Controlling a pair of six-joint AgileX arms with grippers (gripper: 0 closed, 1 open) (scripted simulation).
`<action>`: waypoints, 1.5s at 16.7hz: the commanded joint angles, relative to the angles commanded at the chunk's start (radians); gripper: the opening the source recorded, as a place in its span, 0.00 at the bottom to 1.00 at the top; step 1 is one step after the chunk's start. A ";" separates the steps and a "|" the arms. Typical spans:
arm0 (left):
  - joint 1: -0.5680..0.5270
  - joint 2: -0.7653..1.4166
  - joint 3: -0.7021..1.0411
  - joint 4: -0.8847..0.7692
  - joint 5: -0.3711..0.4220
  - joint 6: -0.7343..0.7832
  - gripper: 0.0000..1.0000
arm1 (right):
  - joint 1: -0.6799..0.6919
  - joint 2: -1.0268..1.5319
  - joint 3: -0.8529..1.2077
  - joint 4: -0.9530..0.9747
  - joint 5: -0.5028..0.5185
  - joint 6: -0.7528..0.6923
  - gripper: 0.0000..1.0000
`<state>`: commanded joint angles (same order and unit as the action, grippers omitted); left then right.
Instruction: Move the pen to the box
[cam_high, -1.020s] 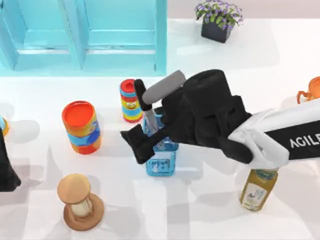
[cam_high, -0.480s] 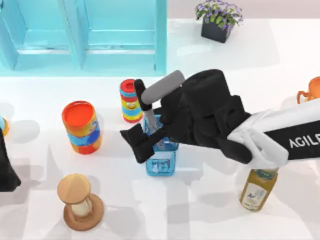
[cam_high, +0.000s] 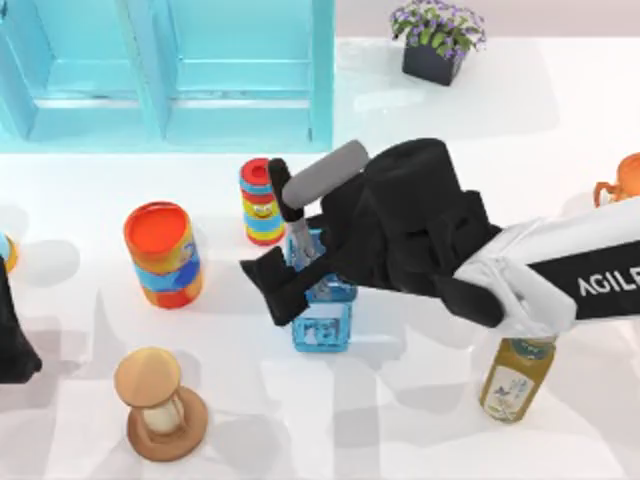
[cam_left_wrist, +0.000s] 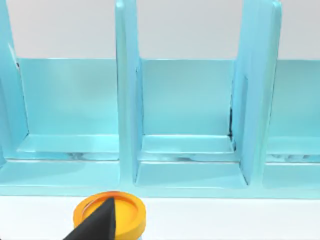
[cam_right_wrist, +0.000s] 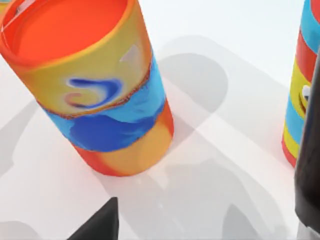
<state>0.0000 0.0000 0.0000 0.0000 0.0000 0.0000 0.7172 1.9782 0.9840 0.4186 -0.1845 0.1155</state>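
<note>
The pen (cam_high: 284, 195) leans with its black upper half up and its silvery lower end down inside the small blue box (cam_high: 322, 325) at mid-table. My right gripper (cam_high: 283, 290) hovers over the box's left side, close beside the pen's barrel. In the right wrist view one black fingertip (cam_right_wrist: 100, 225) stands well apart from the pen (cam_right_wrist: 309, 165), so the gripper looks open. My left gripper (cam_high: 12, 340) is parked at the table's left edge, one fingertip (cam_left_wrist: 97, 225) showing in its wrist view.
An orange-and-blue can (cam_high: 163, 254) and a striped can (cam_high: 261, 201) stand left of the box. A wooden hourglass (cam_high: 155, 403) sits front left and a bottle (cam_high: 515, 377) front right. A turquoise shelf (cam_high: 170, 70) and a potted plant (cam_high: 437, 38) line the back.
</note>
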 joint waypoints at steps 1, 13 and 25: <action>0.000 0.000 0.000 0.000 0.000 0.000 1.00 | 0.000 0.000 0.000 0.000 0.000 0.000 0.00; 0.000 0.000 0.000 0.000 0.000 0.000 1.00 | -0.272 -0.388 0.054 -0.513 -0.237 -0.167 0.00; 0.000 0.000 0.000 0.000 0.000 0.000 1.00 | -0.407 -0.528 0.076 -0.713 -0.326 -0.258 0.00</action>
<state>0.0000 0.0000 0.0000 0.0000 0.0000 0.0000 0.3102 1.4499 1.0605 -0.2942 -0.5110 -0.1425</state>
